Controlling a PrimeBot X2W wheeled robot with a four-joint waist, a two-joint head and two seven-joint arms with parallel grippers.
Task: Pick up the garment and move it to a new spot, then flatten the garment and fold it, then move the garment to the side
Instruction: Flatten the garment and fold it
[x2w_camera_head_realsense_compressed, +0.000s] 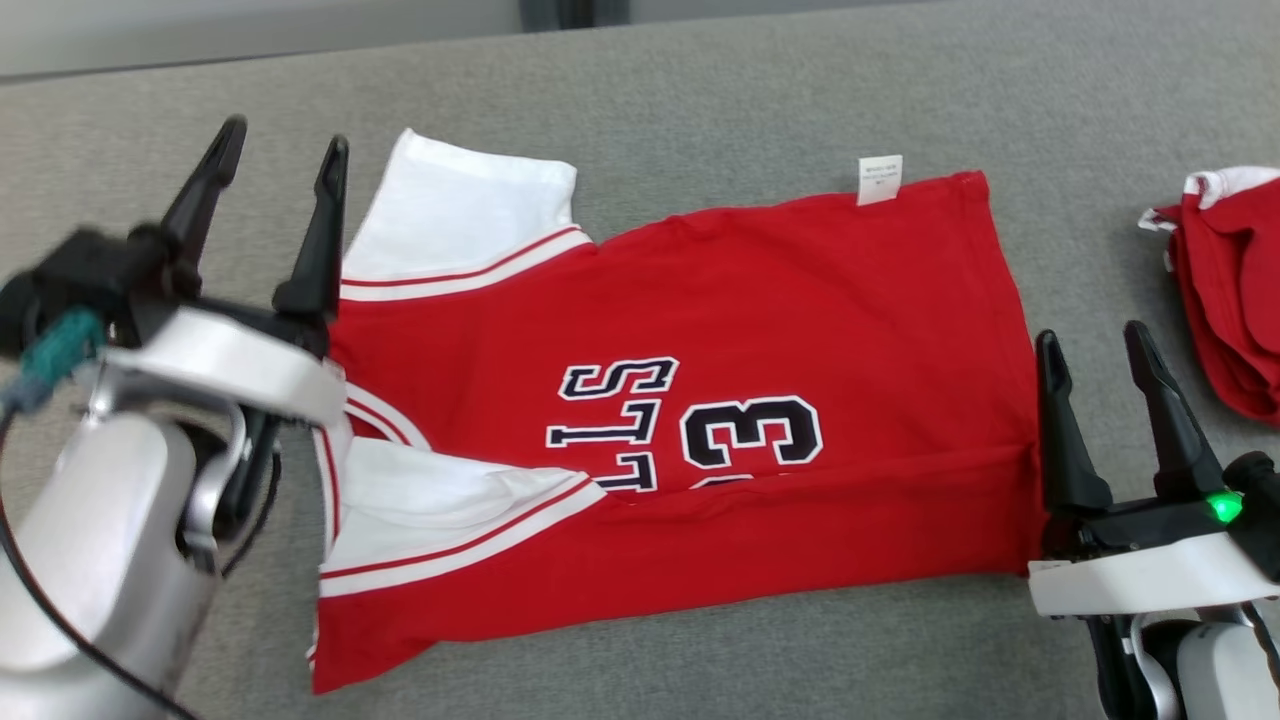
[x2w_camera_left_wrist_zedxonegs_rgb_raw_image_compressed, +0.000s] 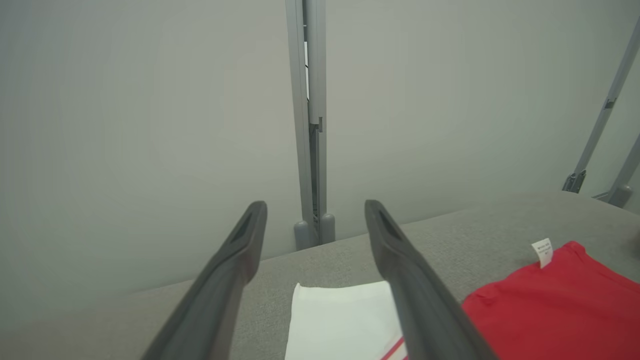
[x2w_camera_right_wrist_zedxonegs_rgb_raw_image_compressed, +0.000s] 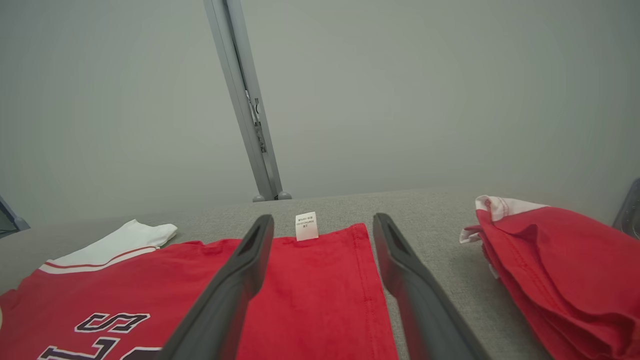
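Red garment (x2w_camera_head_realsense_compressed: 720, 330) crosswise, hem rightward

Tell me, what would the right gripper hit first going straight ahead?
Probably nothing close: the right gripper points over the red jersey toward the grey wall, though height is hard to judge.

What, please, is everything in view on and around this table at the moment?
jersey: one, red with white sleeves and dark lettering, spread across the middle of the table
label: one, white, at the jersey's far edge
red bundle: one, red with white trim, on the table to the right
table: one, grey fabric top, under everything
frame posts: at least three, grey, behind the table
left hand: one, dark fingers, open, by the jersey's sleeves
right hand: one, dark fingers, open, at the jersey's right edge
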